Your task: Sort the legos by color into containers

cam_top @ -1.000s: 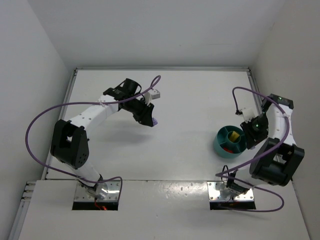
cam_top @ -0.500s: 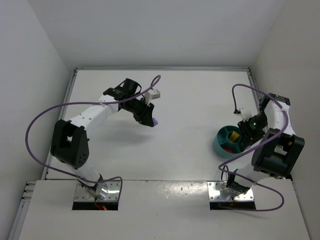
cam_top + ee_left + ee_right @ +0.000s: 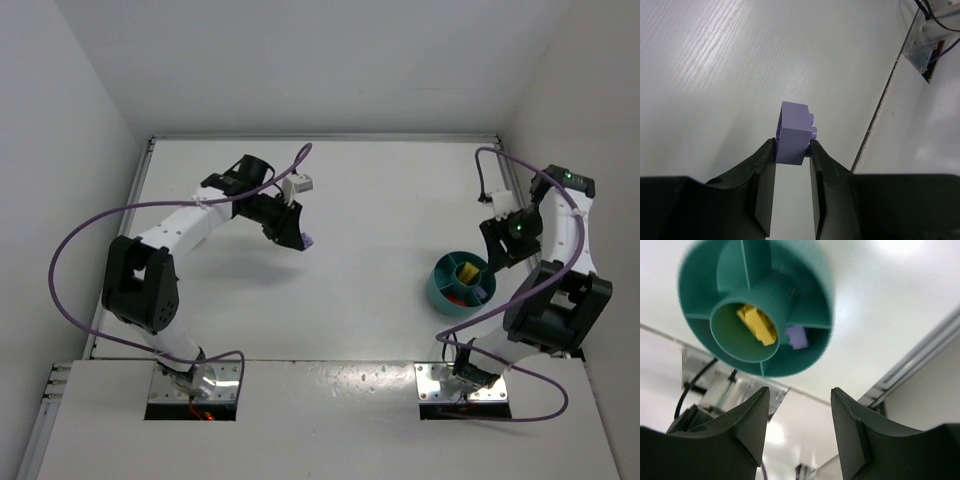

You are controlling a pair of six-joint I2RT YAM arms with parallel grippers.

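The right gripper (image 3: pixel 800 392) has drawn back from the teal bowl (image 3: pixel 822 287), jaws wide and empty. The bowl lies ahead of it with a yellow lego (image 3: pixel 757 325) in the central cup and a sorted lavender lego (image 3: pixel 797 336) in a neighbouring compartment. The left gripper (image 3: pixel 792 150) stays clamped on a second lavender lego (image 3: pixel 795 131), apparently clear of the tabletop (image 3: pixel 715 75) and well apart from the bowl; that piece likely belongs in the same compartment next.

Bowl (image 3: pixel 437 290) at right — brick (image 3: pixel 792 131) in left pincer (image 3: pixel 792 151), well apart
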